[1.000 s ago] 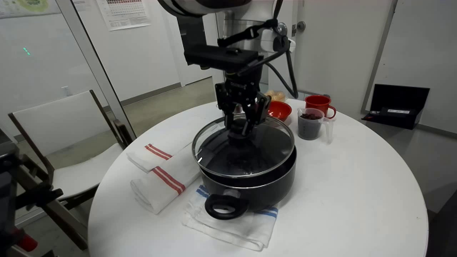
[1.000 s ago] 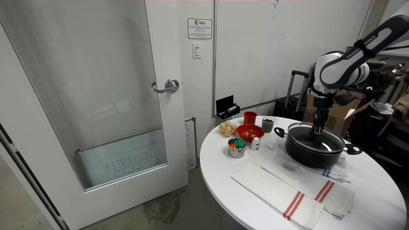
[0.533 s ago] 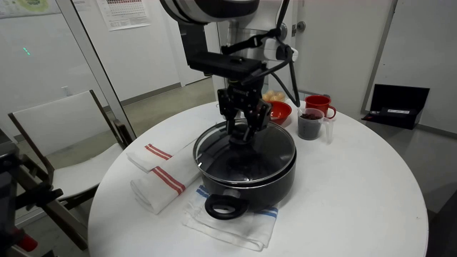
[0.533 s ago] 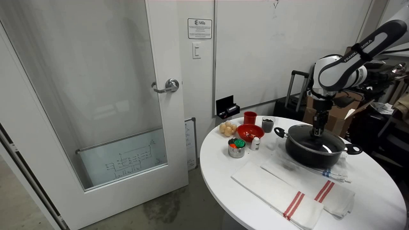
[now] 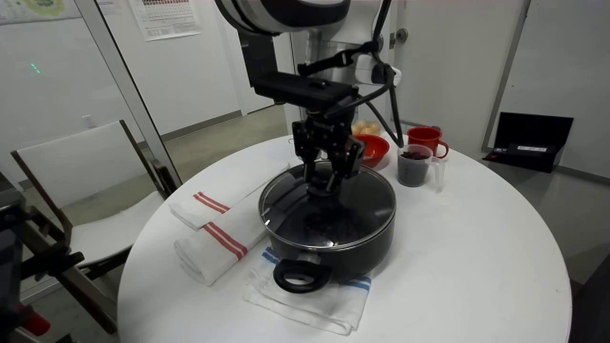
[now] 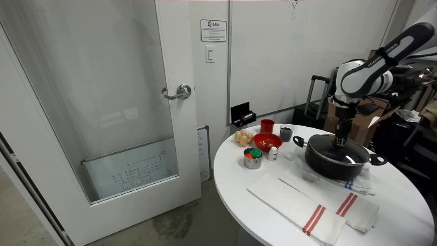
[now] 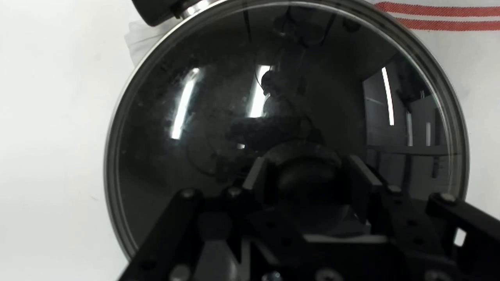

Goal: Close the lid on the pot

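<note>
Work Area Layout and Grasp Status

1. Surroundings. I operate over a round white table; a dark-framed chair with pale panels stands beside it. The white and black robot arm reaches over the table. Two folded white cloths with red stripes lie side by side next to the work position. In an exterior view, the lower end of the arm partly blocks my sight of the round red bowl. A red mug with a loop handle and a clear measuring cup with dark contents stand near the bowl; the measuring cup is the closer of the two to the work position. Also around the bowl are a cluster of pale tan round objects, a small silver metal cup holding a green item and an orange item, and a small white bottle.

2. Task position. The large, shallow black pot with loop side handles rests on a folded white cloth with blue stripes. The round clear glass lid with a metal rim lies level on the pot, rim to rim along the visible edge. The black two-finger gripper points straight down at the centre of the lid. Its fingers are narrowed onto the lid's small dark knob, one on each side, holding it. In both exterior views, the gripper hides part of the lid.
</note>
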You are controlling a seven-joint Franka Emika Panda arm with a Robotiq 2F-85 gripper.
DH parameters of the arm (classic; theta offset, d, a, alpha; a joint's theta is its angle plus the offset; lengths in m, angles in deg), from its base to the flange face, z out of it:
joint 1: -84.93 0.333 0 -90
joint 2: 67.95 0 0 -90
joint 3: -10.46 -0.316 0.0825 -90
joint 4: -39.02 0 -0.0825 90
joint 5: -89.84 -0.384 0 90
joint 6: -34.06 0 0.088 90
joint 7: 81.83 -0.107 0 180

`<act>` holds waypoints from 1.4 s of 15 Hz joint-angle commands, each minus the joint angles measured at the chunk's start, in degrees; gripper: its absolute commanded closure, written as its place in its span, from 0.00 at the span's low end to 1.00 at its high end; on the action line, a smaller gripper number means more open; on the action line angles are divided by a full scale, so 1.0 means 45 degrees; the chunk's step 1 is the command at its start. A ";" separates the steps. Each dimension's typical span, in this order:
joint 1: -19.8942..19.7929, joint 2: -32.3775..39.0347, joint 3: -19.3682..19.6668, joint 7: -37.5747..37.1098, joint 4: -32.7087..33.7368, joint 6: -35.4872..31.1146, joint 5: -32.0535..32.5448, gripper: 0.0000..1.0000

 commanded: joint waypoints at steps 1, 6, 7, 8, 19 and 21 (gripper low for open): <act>-0.0009 0.0131 0.0036 0.0339 0.0586 0.0641 -0.0191 0.75; 0.0059 0.0400 0.0085 0.0292 0.1088 0.1097 -0.0128 0.75; 0.0076 0.0461 0.0107 0.0279 0.1220 0.1218 -0.0104 0.75; 0.0088 0.0508 0.0123 0.0266 0.1321 0.1314 -0.0090 0.75; 0.0224 0.1069 0.0127 0.0285 0.2059 0.1886 0.0024 0.75; 0.0289 0.1038 0.0134 0.0264 0.1941 0.1804 0.0084 0.25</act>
